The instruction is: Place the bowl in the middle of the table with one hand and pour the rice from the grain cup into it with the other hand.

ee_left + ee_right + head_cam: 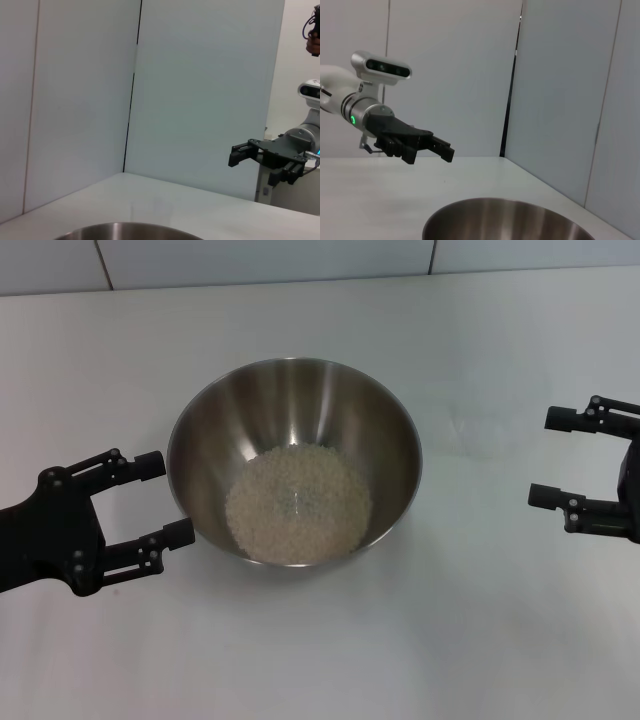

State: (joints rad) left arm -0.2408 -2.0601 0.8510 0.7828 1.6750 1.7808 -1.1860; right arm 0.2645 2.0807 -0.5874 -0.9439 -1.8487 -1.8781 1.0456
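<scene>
You're looking at a job that reads as essentially done: one large shiny stainless-steel mixing bowl (295,460) is sitting mid-way across the plain white tabletop (480,640), and one pale heap of whitish rice grains (298,504) is lying in the bowl's bottom. A clear, see-through grain cup is standing on the table to the right of the bowl. You're counting two black grippers, both empty. The left gripper (165,499) is hovering just beside the bowl's left rim, fingers spread wide, not touching it. The right gripper (556,458) is hanging well apart from the bowl on its right side, fingers also spread wide. My read: nothing is remaining except parking the arms.
</scene>
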